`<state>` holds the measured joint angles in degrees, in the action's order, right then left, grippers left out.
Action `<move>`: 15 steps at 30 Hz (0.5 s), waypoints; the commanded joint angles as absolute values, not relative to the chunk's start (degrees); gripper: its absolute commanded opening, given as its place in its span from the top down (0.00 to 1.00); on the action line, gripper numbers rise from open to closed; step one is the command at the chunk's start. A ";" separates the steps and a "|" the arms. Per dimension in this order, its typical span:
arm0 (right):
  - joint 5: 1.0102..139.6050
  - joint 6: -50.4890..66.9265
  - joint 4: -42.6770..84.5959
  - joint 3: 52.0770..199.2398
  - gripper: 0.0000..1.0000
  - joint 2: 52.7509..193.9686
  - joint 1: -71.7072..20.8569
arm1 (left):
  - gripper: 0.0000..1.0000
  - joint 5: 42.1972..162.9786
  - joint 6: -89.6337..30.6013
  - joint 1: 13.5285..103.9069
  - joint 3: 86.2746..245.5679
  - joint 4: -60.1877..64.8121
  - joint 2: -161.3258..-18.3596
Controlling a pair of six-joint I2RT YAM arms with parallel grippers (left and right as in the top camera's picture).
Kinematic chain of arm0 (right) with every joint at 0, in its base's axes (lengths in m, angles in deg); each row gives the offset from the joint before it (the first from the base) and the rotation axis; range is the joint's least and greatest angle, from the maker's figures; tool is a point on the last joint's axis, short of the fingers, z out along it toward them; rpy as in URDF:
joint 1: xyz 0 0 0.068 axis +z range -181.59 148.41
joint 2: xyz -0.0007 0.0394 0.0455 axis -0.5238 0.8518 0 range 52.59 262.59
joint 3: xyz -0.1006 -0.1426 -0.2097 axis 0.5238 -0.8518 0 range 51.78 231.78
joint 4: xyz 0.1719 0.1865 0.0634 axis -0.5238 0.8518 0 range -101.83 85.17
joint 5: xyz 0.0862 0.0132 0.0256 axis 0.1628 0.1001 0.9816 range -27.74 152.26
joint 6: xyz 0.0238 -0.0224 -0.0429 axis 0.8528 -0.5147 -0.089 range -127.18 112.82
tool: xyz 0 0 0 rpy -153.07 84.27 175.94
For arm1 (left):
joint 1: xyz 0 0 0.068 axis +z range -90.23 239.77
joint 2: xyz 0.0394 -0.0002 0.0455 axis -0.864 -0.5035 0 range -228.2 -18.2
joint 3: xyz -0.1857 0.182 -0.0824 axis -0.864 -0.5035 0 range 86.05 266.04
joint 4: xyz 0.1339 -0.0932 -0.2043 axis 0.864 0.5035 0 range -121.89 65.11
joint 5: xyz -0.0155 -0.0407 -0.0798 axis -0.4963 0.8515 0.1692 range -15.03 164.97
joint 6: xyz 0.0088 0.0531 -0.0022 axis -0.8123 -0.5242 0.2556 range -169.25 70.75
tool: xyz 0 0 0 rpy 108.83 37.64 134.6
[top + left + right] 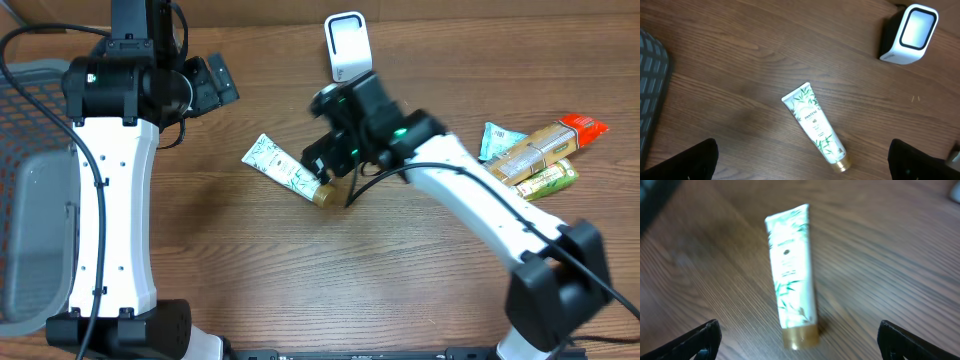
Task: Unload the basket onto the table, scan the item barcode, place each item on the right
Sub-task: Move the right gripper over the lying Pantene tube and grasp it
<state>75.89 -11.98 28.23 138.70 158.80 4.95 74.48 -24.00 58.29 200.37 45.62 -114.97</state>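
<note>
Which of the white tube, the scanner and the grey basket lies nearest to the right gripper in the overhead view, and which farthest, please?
From the right gripper:
1. White tube, right beside it, at the table's middle.
2. Scanner, at the table's far edge.
3. Grey basket, at the far left.

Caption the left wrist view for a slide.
Open left gripper hovers above a white leaf-print tube lying flat on the wooden table, scanner standing at upper right.

A shop-checkout setup: barcode scanner (346, 45), grey basket (25, 150) and packaged goods (535, 155) on a wooden table (250, 260).
</note>
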 commanded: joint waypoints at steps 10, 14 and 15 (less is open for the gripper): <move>73.68 -16.35 20.88 140.09 0.11 172.18 9.67 | 0.00 74.15 -24.87 58.25 200.80 45.84 -115.62; 73.66 -16.20 19.33 140.09 0.17 174.04 9.64 | 0.00 74.11 -24.87 58.25 200.80 45.82 -115.62; 73.64 -16.13 19.20 140.09 0.20 174.25 9.64 | 0.00 74.11 -24.87 58.25 200.80 45.80 -115.62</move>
